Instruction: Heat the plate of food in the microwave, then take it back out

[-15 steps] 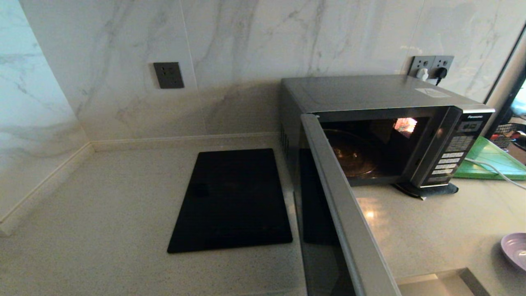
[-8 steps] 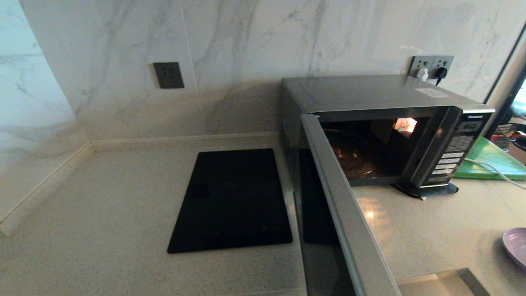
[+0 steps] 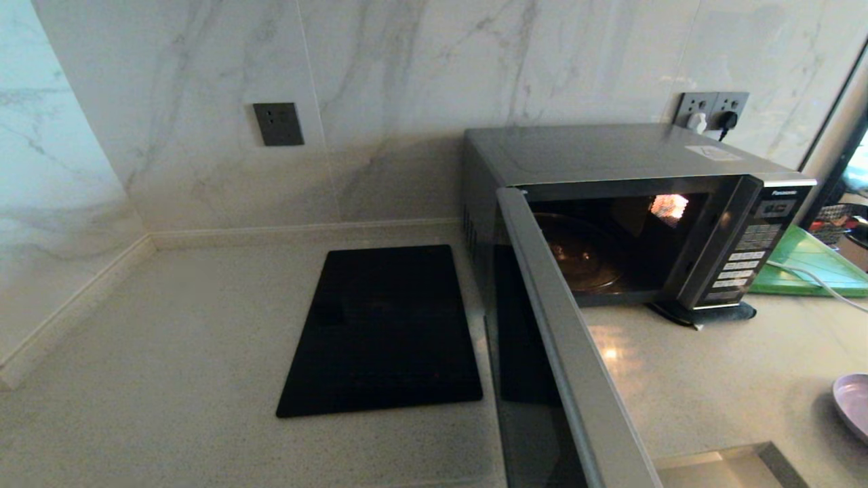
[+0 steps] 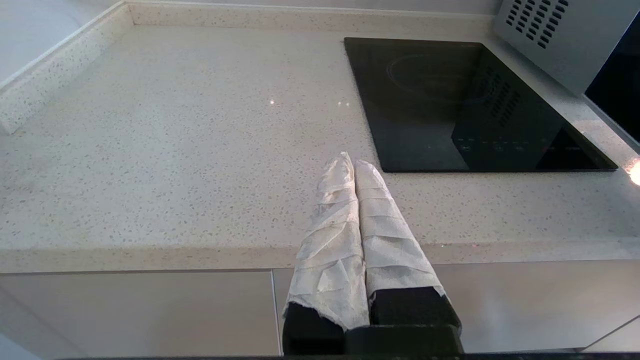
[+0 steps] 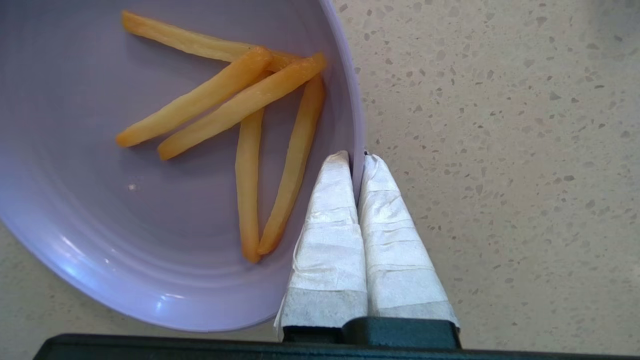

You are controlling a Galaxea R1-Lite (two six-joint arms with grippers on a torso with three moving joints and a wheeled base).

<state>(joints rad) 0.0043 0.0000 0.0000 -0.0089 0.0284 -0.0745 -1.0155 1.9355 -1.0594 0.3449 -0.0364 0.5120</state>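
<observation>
The silver-grey microwave [image 3: 610, 156] stands at the back right of the counter with its door [image 3: 569, 359] swung wide open toward me; the lit cavity holds only its glass turntable [image 3: 576, 254]. The lavender plate of food [image 5: 150, 210] carries several orange fries [image 5: 240, 105]. My right gripper [image 5: 356, 162] is shut on the plate's rim, one finger inside and one outside. In the head view only an edge of the plate [image 3: 853, 400] shows at the far right, and neither arm appears. My left gripper [image 4: 350, 162] is shut and empty, raised well above the height of the counter edge.
A flat black cooktop panel [image 3: 383, 329] lies left of the microwave. A green board [image 3: 810, 264] with a white cable rests right of it. Wall sockets [image 3: 712, 108] sit behind. A steel sink rim [image 3: 719, 461] shows at the front right.
The plate's edge in the head view has risen slightly and slid further right toward the frame edge. Microwave and door have not moved.
</observation>
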